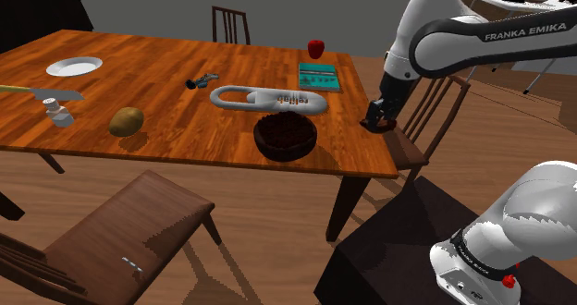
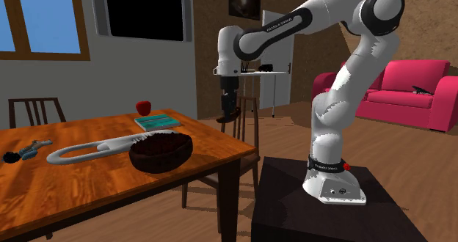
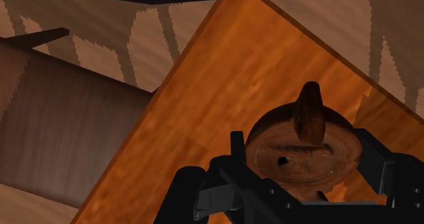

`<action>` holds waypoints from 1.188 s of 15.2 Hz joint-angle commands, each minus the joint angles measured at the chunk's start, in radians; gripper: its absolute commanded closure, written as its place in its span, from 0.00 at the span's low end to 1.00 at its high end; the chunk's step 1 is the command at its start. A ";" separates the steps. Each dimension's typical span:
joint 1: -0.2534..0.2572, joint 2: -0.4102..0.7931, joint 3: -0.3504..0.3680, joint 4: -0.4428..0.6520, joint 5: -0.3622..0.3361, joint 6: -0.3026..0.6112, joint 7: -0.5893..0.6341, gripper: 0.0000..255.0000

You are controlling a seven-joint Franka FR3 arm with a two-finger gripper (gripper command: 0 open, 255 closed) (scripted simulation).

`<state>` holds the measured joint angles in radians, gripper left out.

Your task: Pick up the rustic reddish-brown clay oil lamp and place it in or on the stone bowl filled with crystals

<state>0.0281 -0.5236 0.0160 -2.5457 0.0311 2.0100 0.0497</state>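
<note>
Wrist view: tool tight around the reddish-brown oil lamp on both sides, over the wooden table.

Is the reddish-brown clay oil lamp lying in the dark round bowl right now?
No, the reddish-brown clay oil lamp is clasped in the black gripper, well apart from the dark round bowl.

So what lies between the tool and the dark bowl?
Nothing: in the shoulder view, only bare tabletop runs from the tool, shut on the lamp, to the bowl.
</note>
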 commanded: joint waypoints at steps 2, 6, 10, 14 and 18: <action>0.000 -0.009 0.000 0.037 0.000 -0.047 0.002 1.00; 0.000 -0.021 0.000 0.083 -0.001 -0.104 0.003 1.00; 0.000 -0.028 -0.001 0.121 -0.002 -0.149 0.004 1.00; 0.027 0.094 0.055 0.221 0.022 -0.124 0.074 1.00; 0.049 0.221 0.105 0.337 0.030 -0.111 0.145 1.00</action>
<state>0.0708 -0.3357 0.1072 -2.2437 0.0592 1.8993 0.1735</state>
